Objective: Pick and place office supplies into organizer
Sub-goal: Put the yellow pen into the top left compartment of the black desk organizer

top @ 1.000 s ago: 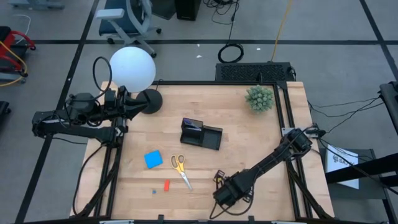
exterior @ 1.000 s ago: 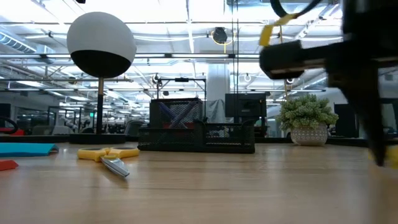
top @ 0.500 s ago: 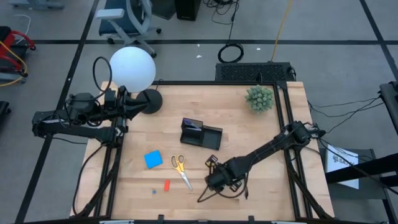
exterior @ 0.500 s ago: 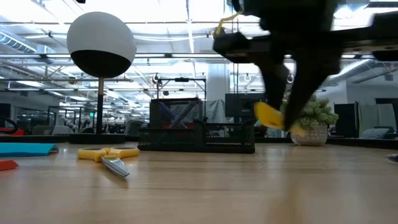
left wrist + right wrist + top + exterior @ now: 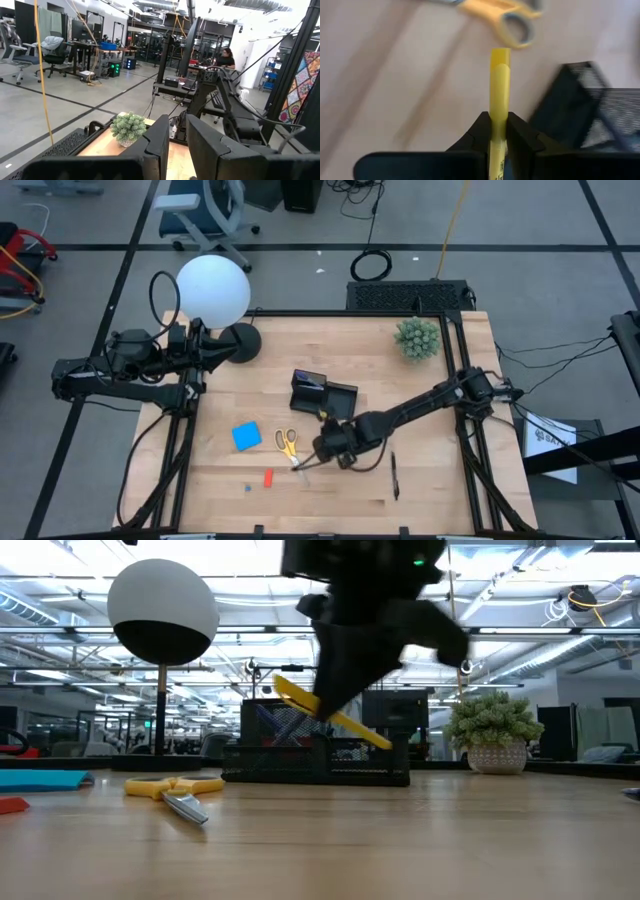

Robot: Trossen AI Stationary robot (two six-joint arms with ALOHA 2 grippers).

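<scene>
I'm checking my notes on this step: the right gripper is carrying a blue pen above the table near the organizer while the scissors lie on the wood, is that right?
Not quite: the pen is yellow, not blue, as the right wrist view shows. The rest holds: the right gripper carries it above the table near the organizer, and the scissors lie on the wood.

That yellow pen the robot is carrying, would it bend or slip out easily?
Probably stiff: the yellow pen juts straight out from the right gripper without sagging. It looks smooth and narrow, so it might pivot or slide in that small grip. It hangs tilted in the low view, and would likely roll if dropped.
</scene>
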